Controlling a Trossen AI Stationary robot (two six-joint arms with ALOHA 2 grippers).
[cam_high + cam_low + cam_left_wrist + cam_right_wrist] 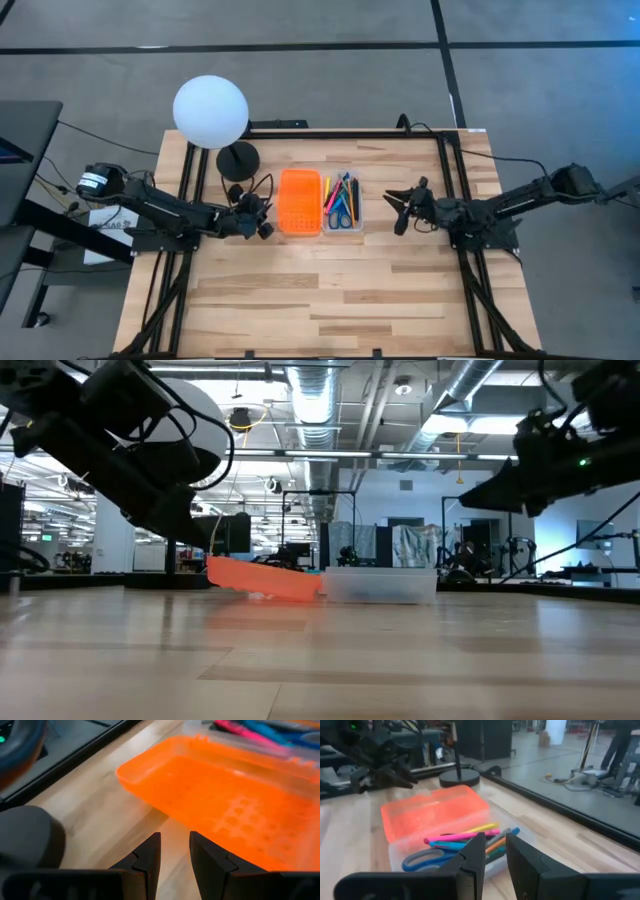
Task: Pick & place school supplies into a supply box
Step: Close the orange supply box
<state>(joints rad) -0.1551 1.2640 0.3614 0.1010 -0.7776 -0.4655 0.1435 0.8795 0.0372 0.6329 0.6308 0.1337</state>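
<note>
The supply box lies open at the table's middle. Its clear tray (343, 230) holds pink, yellow, blue and orange pens (462, 837) and blue-handled scissors (425, 861). Its orange lid (300, 201) is folded out on the tray's left, inner side up. In the low view the lid (262, 578) slants, with its outer edge off the table. My left gripper (264, 217) hovers just left of the lid (225, 805), fingers nearly together and empty. My right gripper (397, 209) hovers just right of the tray (517, 847), fingers nearly together and empty.
A white globe lamp (210, 111) on a black round base (238, 159) stands behind the left gripper, with thin cables (262, 186) near the lid's far left corner. Black frame rails (450, 190) run along the table's left and right sides. Bare wood (330, 300) lies toward the near edge.
</note>
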